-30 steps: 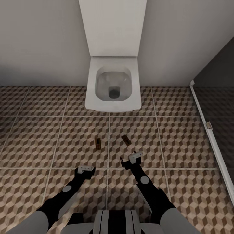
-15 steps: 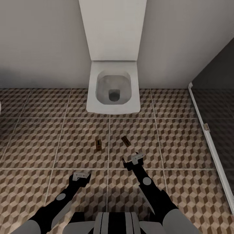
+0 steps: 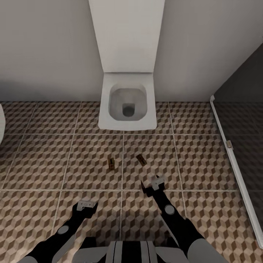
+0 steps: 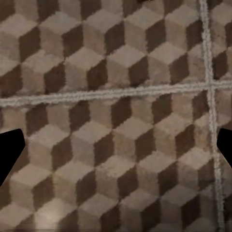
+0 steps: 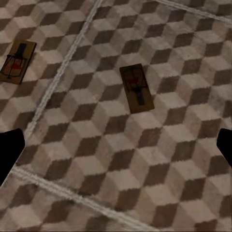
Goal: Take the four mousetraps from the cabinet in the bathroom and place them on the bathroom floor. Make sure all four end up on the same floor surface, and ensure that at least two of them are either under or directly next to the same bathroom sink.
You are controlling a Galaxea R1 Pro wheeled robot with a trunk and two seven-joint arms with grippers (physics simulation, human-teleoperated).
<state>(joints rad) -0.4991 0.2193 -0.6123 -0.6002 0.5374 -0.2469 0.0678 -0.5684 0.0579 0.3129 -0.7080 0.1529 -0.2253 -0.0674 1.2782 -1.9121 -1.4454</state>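
Head view: two mousetraps lie flat on the bathroom floor (image 3: pixel 204 171) in front of the toilet (image 3: pixel 128 106). Left mousetrap (image 3: pixel 111 163) sits left of a grout line, long axis toward the toilet; right mousetrap (image 3: pixel 141 159) is angled, just right of that line. My left gripper (image 3: pixel 85 205) and right gripper (image 3: pixel 155 184) hover with fingers spread, holding nothing. Versus a second ago, both my arms have pulled back, left more.
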